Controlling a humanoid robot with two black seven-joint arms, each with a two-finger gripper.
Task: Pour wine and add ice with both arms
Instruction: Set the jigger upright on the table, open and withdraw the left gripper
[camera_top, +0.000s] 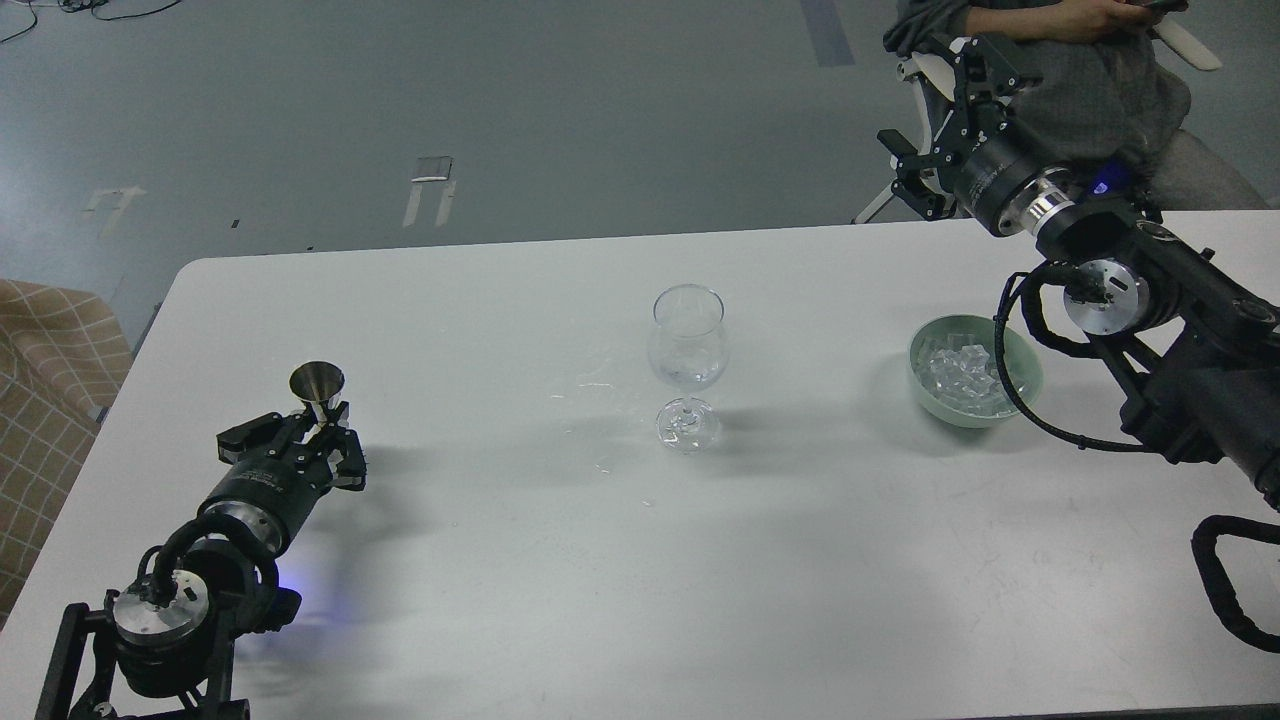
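Note:
A clear stemmed wine glass (687, 345) stands upright at the table's middle, with a little colourless wine (686, 376) at the bottom of its bowl. A pale green bowl (1030, 375) at the right holds a heap of clear ice cubes (962, 372). My left gripper (322, 428) at the near left is shut on the lower part of a small steel cone-shaped measuring cup (317, 382), held upright low over the table. My right gripper (945, 105) is open and empty, raised above the table's far right edge, behind the bowl.
The white table (640, 560) has a few spilled drops (598, 384) left of the glass. A seated person (1090, 70) and a white chair (915, 90) are just behind my right gripper. My right arm's cable (1010, 390) loops over the bowl's right rim.

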